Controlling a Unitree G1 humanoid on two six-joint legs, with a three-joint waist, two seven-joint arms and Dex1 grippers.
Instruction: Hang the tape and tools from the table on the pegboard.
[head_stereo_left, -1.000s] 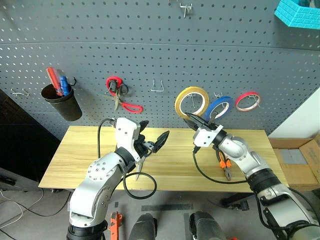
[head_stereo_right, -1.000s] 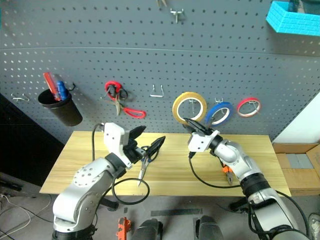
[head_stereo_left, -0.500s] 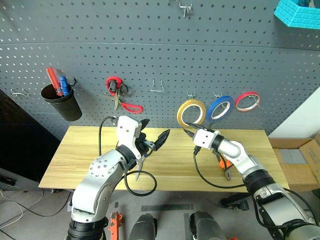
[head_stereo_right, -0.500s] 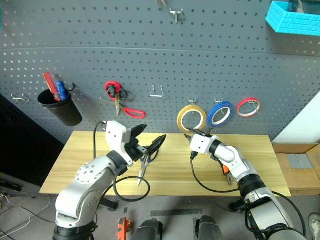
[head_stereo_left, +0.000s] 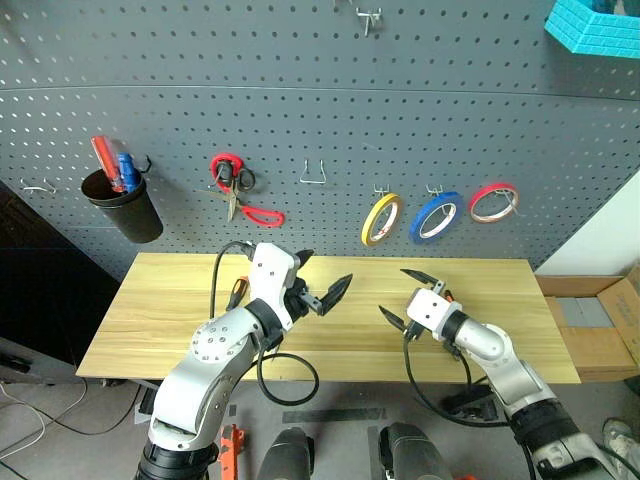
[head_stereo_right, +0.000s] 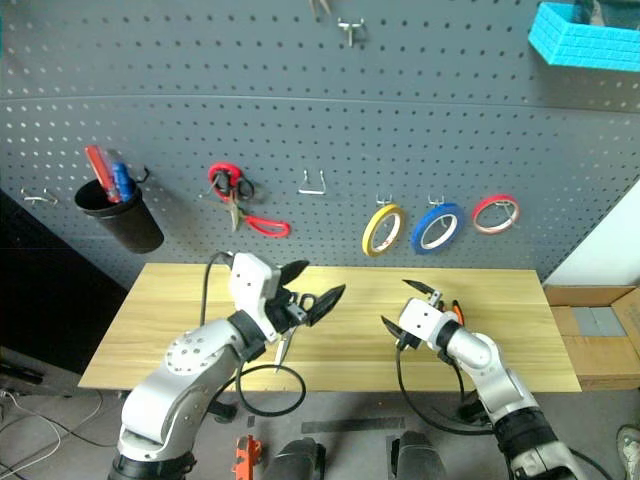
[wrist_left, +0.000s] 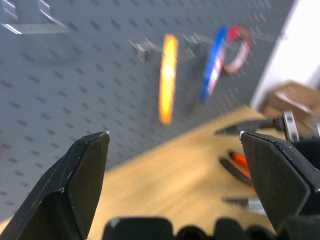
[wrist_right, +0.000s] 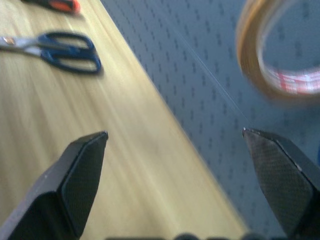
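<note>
Nearest the camera, the left claw (head_stereo_left: 325, 283) hovers over the middle of the counter (head_stereo_left: 160, 310), its two black fingers spread wide and holding nothing. The right claw (head_stereo_left: 408, 296) hangs low over the counter's right half, fingers likewise wide apart and empty.

On the wood, the scissors (wrist_right: 65, 49) with blue-and-black handles lie flat — in the head views they sit just behind and under the left claw, a blade tip (head_stereo_right: 283, 355) showing below it. An orange-and-black handle (head_stereo_left: 235, 291), which looks like the screwdriver's, lies beside the left wrist. The pliers (wrist_left: 239, 167) lie on the right part of the counter, mostly hidden behind the right claw in the head views, one orange handle end (head_stereo_right: 456, 309) peeking out.

Behind the counter rises the pegboard (head_stereo_left: 300, 60). The yellow tape (head_stereo_left: 381, 220) hangs on a hook there, turned partly edge-on, just left of a blue ring (head_stereo_left: 435, 217) and a red ring (head_stereo_left: 494, 202). Further left hang red-handled scissors (head_stereo_left: 240, 195) and a black cup (head_stereo_left: 125, 205) with red and blue tools — both well apart from the tape. A turquoise basket (head_stereo_left: 595, 25) sits at the upper right.
</note>
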